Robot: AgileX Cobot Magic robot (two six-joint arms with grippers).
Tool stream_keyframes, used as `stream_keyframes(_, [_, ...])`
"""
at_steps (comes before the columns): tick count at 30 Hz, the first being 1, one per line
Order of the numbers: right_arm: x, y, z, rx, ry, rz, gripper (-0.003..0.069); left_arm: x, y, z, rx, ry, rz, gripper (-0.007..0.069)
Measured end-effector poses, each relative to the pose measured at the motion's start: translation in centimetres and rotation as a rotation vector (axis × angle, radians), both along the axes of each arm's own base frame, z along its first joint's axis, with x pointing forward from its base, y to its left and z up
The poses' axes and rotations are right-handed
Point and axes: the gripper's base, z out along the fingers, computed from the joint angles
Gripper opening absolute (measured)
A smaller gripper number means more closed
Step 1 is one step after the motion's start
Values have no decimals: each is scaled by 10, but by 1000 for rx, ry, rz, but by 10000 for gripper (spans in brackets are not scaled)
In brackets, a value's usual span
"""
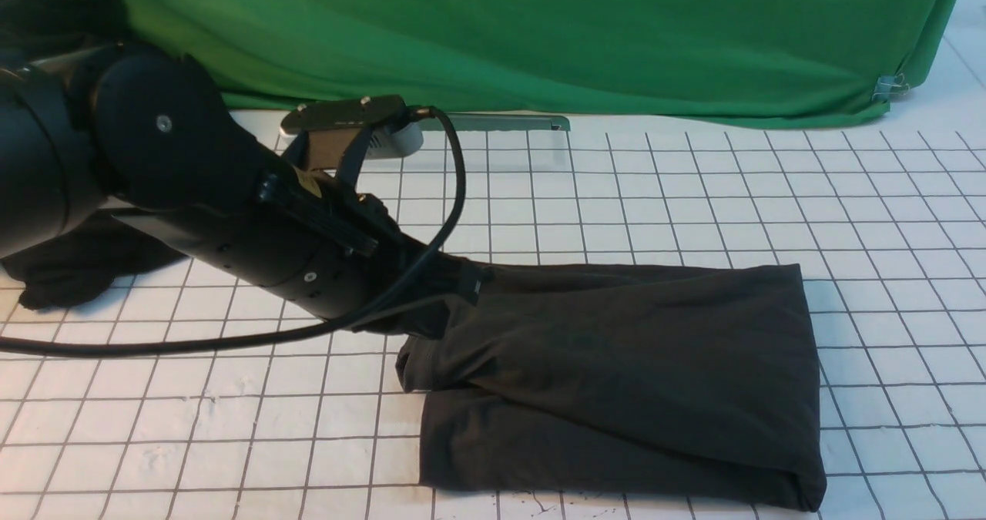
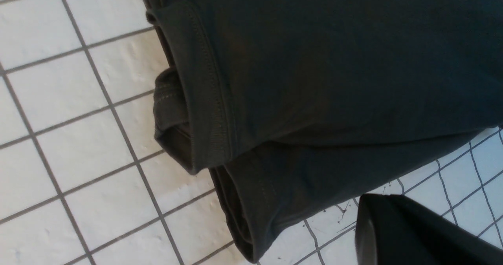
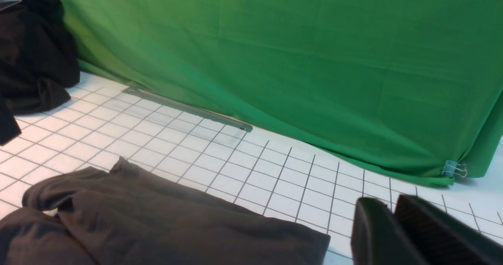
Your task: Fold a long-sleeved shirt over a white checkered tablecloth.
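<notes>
Item: we log the shirt [image 1: 616,366] folded into a compact stack right of centre on the tablecloth [image 1: 192,443], left gripper [image 1: 462,285] with jaws shut at its far-left corner, holding no cloth, right gripper [image 3: 397,225] nearly closed, empty.

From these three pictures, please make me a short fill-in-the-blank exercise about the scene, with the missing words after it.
1. The folded shirt lies on a white cloth ruled into small ____.
2. The curtain behind it is ____.
3. The arm reaching over to the shirt is the robot's ____ arm.
4. A metal ____ holds the curtain's far right corner.

Missing words: squares; green; left; clip
</notes>
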Motion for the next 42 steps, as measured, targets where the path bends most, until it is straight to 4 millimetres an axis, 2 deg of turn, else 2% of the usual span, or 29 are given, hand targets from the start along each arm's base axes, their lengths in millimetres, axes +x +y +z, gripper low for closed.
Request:
stream_keyframes(7, [-1, 0, -6, 5, -14, -1, 90, 1, 0, 0, -4, -9, 3, -1])
stream_keyframes(12, [2, -2, -42, 4, -10, -46, 106, 1, 0, 1, -6, -15, 6, -1])
stream_keyframes(18, [5, -10, -86, -15, 63, -192, 118, 4, 0, 2, -11, -44, 14, -1])
stream_keyframes(20, [5, -11, -92, -17, 75, -218, 121, 4, 0, 2, -12, -45, 14, -1])
stream_keyframes(24, [5, -16, -118, -42, 116, -309, 132, 4, 0, 2, -7, -54, 14, -1])
stream_keyframes(29, [6, -18, -131, -72, 138, -324, 145, 1, 2, 7, -7, -61, 8, -1])
stream_keyframes(33, [6, -18, -130, -72, 121, -325, 155, -15, 11, 30, -17, -121, -5, 0])
stream_keyframes(37, [6, -18, -129, -72, 115, -323, 162, -39, 27, 61, -9, -232, -21, 0])
stream_keyframes(38, [6, -18, -129, -72, 115, -323, 165, -51, 35, 73, -8, -280, -25, 0])
stream_keyframes(39, [6, -18, -129, -73, 114, -323, 167, -53, 36, 75, -3, -286, -27, 0])
stream_keyframes(42, [6, -18, -129, -73, 114, -323, 179, -92, 62, 105, 19, -406, -34, 0])
